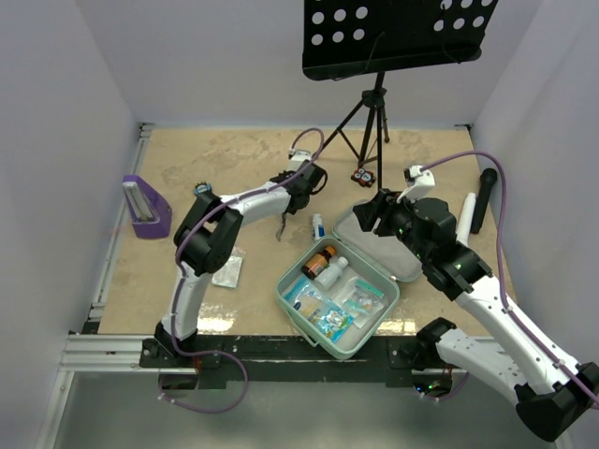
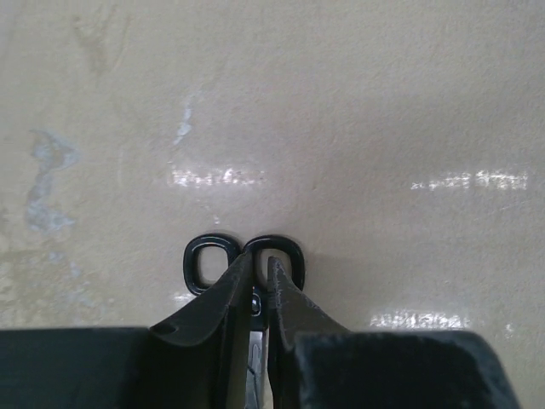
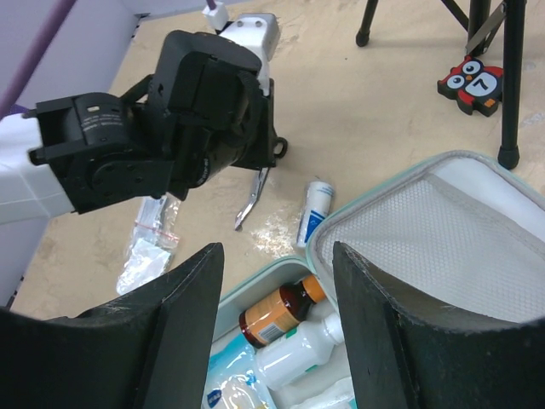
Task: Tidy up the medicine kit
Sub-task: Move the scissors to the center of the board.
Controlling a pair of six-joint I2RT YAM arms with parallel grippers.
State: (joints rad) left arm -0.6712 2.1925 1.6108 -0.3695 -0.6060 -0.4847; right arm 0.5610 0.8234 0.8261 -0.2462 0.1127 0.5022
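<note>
**Left tool (image 2: 261,266) nearly shut above scissors (image 3: 251,200); right tool (image 3: 277,256) released.**
My left tool is low over the scissors, not gripping them; they lie flat on the table (image 1: 187,168), just far-left of the medicine kit (image 1: 298,316). The kit lies open at the table's near centre, its lid folded back to the far right. My right tool hangs over that lid, spread and holding nothing.

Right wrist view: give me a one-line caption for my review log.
Open right gripper hovers near the open medicine kit while the left gripper hovers empty over scissors beyond it.
</note>
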